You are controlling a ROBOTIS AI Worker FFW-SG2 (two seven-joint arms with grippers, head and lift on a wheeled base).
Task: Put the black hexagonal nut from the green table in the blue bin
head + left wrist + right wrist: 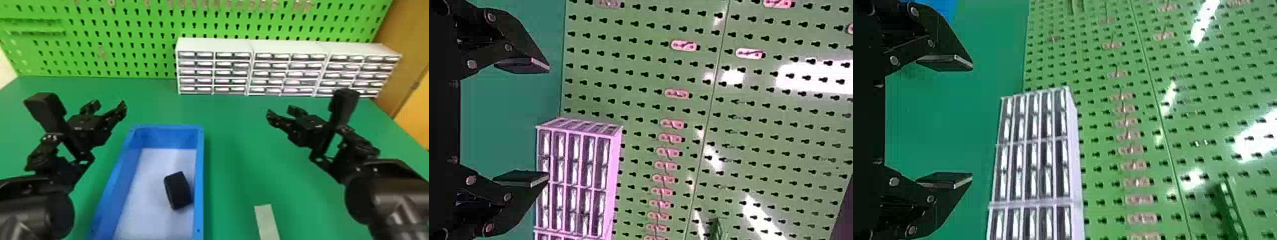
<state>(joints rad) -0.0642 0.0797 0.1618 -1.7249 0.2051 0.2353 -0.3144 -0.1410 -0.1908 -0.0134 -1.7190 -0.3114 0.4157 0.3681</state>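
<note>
- Black hexagonal nut (178, 191): inside the blue bin (200, 166), near its right wall — probably light, stiff; opposite flats offer the hold.
- Rim: likely snag on the right — more room left.
- Left gripper (548, 121), right gripper (972, 121): jaws parted, grasping nothing.
- White drawers (214, 72): well beyond both.

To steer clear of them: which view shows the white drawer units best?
The head view: it has the whole row of white drawer units, fronts facing us, slightly covered by the right arm. Both wrist views show part of the row, sideways and cut off.
</note>
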